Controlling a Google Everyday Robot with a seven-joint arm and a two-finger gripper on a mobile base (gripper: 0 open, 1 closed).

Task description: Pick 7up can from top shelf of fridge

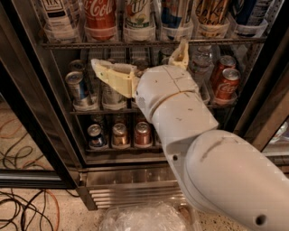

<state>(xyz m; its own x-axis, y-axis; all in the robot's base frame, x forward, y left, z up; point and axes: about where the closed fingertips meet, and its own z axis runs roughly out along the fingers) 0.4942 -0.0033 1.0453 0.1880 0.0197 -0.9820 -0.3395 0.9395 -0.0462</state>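
The 7up can (137, 14) stands upright in its own clear lane on the top shelf (67, 44) of the fridge (131, 178), just beside the red Coca-Cola can (100, 16) on one side and a blue-labelled drink (174, 13) on the other. The lanes keep each drink in a file facing the door, so the front can is the one to take. The end effector (137, 56) hangs lower than that, in front of the middle rack (113, 110), its two cream fingers (113, 76) spread wide with nothing between them (released, grasping no can). That spread probably suits a can's girth, leaving room to straddle it before closing. Judging by the height gap, the approach is not yet lined up: the arm needs to rise to the top shelf and centre on the white can, and the close neighbours leave little room for the fingers to slip in without nudging the Coca-Cola can
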